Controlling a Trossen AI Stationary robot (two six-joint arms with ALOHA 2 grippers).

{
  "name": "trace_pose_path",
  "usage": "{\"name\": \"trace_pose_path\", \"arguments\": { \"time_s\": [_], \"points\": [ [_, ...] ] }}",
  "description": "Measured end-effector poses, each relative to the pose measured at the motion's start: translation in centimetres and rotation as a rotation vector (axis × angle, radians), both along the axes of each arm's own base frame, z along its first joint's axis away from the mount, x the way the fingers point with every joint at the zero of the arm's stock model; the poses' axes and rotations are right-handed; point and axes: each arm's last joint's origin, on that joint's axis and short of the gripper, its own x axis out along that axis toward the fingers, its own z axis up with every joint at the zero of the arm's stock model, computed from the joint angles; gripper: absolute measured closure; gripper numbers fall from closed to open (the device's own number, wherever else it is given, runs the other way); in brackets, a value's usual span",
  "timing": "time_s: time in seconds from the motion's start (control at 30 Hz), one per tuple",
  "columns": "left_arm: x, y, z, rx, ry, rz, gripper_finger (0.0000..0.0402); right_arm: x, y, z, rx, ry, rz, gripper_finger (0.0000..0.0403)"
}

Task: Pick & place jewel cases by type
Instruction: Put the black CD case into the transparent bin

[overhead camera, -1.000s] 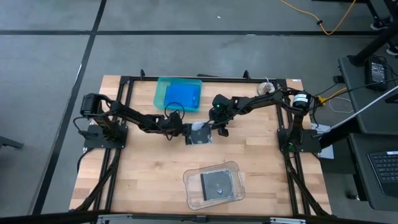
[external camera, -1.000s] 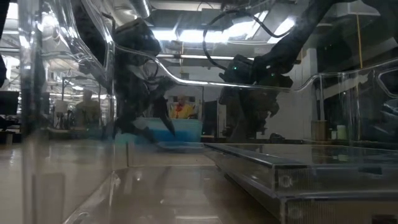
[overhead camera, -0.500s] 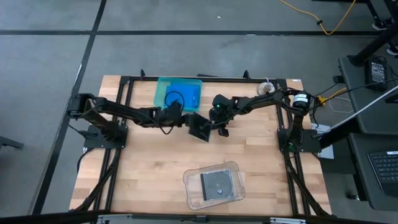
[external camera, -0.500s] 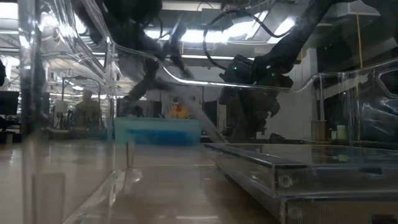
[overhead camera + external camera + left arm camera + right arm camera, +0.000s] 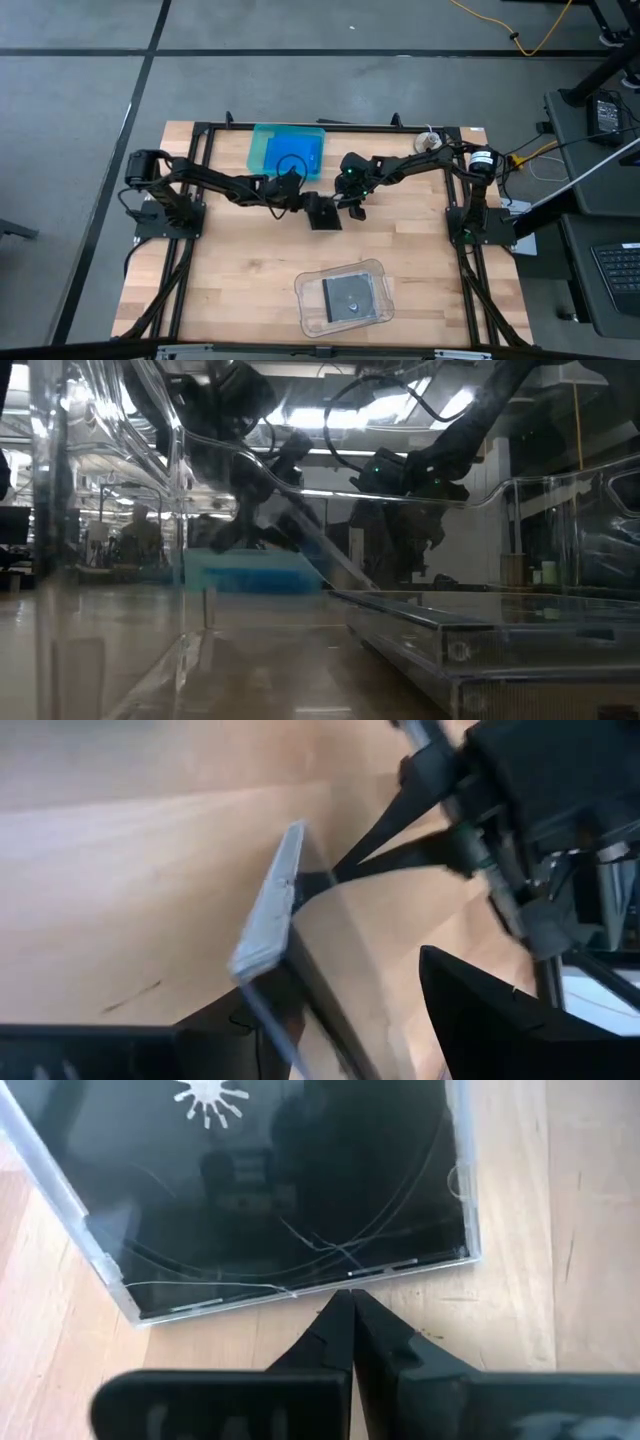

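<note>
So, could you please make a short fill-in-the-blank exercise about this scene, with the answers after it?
1. The left gripper holds a dark jewel case at one edge, so the case is ____ rather than lying flat.
2. The fingers of the right gripper are ____.
3. The blue jewel case lies inside the ____ tray.
4. Another dark case lies in the ____ plastic tray.

Missing words: tilted; shut; teal; clear
</note>
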Motion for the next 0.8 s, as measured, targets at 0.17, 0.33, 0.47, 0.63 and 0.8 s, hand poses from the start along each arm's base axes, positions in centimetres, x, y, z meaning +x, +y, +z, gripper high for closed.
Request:
{"name": "trace_pose_path", "arguments": {
  "time_s": [0.17, 0.33, 0.47, 0.63, 0.8],
  "points": [
    [0.0, 0.0, -0.2, 0.000, 0.001, 0.014, 0.0220, 0.0, 0.0, 0.0, 0.002, 0.004, 0.000, 0.0397],
    [0.0, 0.1, -0.1, -0.005, -0.006, 0.038, 0.0254, -0.1, 0.0, 0.0, 0.004, 0.006, -0.002, 0.0397],
    [0.0, 0.0, -0.1, -0.011, -0.006, 0.031, 0.0292, -0.1, 0.0, 0.2, -0.003, 0.007, -0.007, 0.0397],
    [0.0, 0.0, -0.1, -0.014, -0.005, 0.032, 0.0340, -0.3, -0.4, 0.6, -0.014, 0.011, -0.024, 0.0397],
    [-0.1, 0.0, 0.2, -0.010, -0.016, 0.025, 0.0381, -0.3, -0.8, 1.1, -0.010, 0.058, -0.030, 0.0397]
  ]
}}
